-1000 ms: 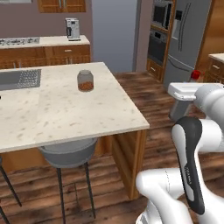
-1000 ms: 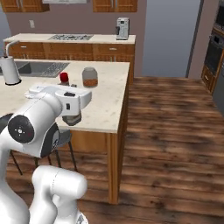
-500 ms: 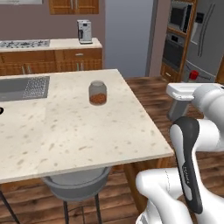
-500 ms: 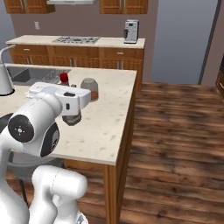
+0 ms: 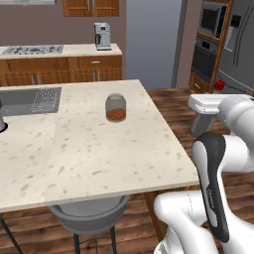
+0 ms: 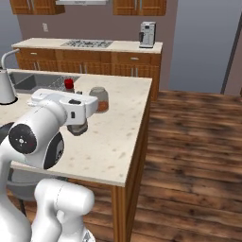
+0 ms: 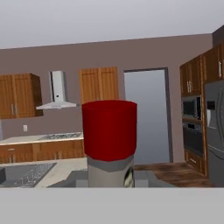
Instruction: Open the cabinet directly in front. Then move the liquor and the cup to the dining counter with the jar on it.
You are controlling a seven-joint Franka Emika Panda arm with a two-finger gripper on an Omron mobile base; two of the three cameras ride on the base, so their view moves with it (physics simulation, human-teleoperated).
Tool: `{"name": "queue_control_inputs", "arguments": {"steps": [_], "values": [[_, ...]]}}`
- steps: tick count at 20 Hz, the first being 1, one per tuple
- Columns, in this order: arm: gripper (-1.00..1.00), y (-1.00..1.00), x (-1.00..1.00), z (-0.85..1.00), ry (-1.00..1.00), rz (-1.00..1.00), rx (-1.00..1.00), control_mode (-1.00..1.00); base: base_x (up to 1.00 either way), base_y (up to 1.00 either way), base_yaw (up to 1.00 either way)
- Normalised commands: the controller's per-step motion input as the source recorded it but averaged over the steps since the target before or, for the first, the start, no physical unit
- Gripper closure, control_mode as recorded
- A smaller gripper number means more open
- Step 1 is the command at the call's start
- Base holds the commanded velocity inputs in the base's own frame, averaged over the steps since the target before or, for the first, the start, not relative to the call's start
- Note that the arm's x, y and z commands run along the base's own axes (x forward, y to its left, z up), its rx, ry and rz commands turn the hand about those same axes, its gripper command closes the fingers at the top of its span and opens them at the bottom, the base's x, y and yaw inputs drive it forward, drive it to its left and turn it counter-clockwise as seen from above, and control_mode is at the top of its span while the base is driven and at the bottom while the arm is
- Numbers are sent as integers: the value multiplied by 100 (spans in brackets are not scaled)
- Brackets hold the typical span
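One bottle, the liquor [image 7: 109,144], fills the hand view up close: red cap, grey glass neck, a sliver of pale label. The gripper [image 6: 77,127] is closed on it, fingers hidden, beside the dining counter [image 5: 89,154]; its body is cut off. Farther on the stone top stands the jar [image 5: 115,107].

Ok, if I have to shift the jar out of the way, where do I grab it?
Probably by its narrower top, from straight above: the jar stands upright and alone on the counter, and its rounded body looks wide. The claw holds the bottle now.
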Motion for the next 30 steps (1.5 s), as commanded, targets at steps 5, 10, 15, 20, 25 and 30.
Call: {"name": "queue_control_inputs", "arguments": {"steps": [5,10,15,20,25,30], "values": [[100,0,0,0,0,0,0,100,60,-5,5],[100,0,3,0,0,0,0,-100,2,-1,1],[100,0,47,-1,15,4,0,-100,0,0,0],[100,0,38,-40,33,20,-5,-100,0,0,0],[100,-5,0,-27,14,16,0,-100,0,0,0],[100,1,7,-15,0,0,0,-100,0,0,0]]}}
